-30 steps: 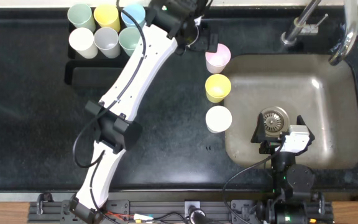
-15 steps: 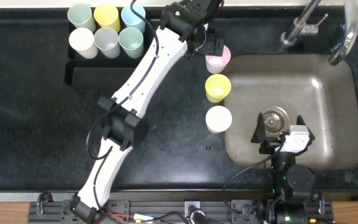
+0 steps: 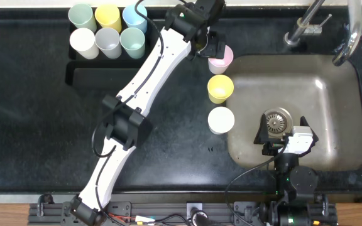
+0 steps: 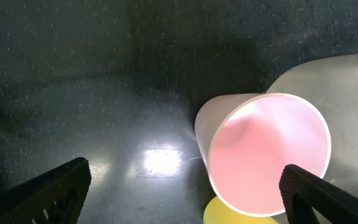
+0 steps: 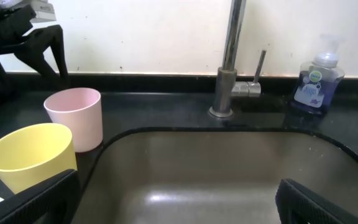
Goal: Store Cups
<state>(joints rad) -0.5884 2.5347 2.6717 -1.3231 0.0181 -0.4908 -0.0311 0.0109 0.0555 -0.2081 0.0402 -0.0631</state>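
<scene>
Three cups stood upright in a line on the black table (image 3: 36, 125), along the left rim of the sink (image 3: 332, 94). The pink cup (image 3: 221, 59) stood farthest from the arm bases, the yellow cup (image 3: 220, 88) in the middle and the white cup (image 3: 220, 120) nearest them.

The left arm stretched across the table, and the left gripper (image 3: 207, 43) hung over the pink cup with its fingers spread wide and nothing between them. From its wrist camera, the left gripper (image 4: 184, 169) looked down on the pink cup (image 4: 267, 155), which sat closer to one finger than the other. Whether that finger touched the rim could not be told. The yellow cup (image 4: 229, 211) peeked out on the near side of the pink one.

Six stored cups (image 3: 107, 41) filled the far end of a black rack (image 3: 80, 72) at the table's far left corner, in two rows of three.

The right gripper (image 3: 275, 129) hung above the sink near the drain (image 3: 277, 119). Seen from its wrist, the right gripper (image 5: 178, 182) was wide open and empty, facing the faucet (image 5: 230, 62) and a soap bottle (image 5: 319, 81) by the wall. That view also showed the pink cup (image 5: 74, 118) and the yellow cup (image 5: 33, 155) on the table beside the sink's edge.
</scene>
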